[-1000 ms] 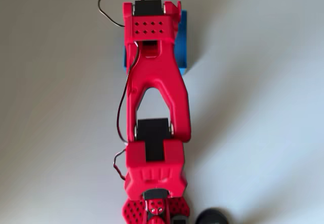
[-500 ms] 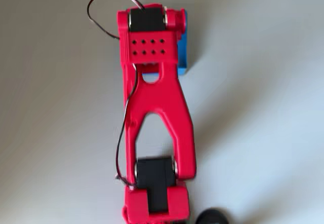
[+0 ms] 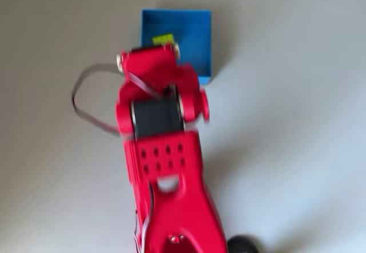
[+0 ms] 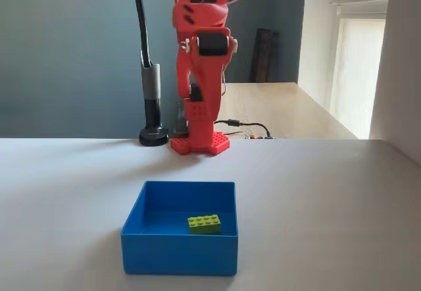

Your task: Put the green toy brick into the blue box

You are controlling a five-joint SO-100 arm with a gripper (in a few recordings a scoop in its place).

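The green toy brick lies flat on the bottom of the blue box, studs up, a little right of centre in the fixed view. The red arm stands folded upright at the back of the table, well behind the box. In the overhead view my gripper overlaps the box's near left corner from high above. Its jaws are hidden under the wrist, and nothing shows in them.
A black pole on a round foot stands left of the arm's base. A dark round object sits at the bottom edge of the overhead view. A loose cable loops left of the wrist. White tabletop surrounds the box.
The arm has pulled back from over the box and folded up toward its base. The box, covered before, now shows with the green brick lying inside.
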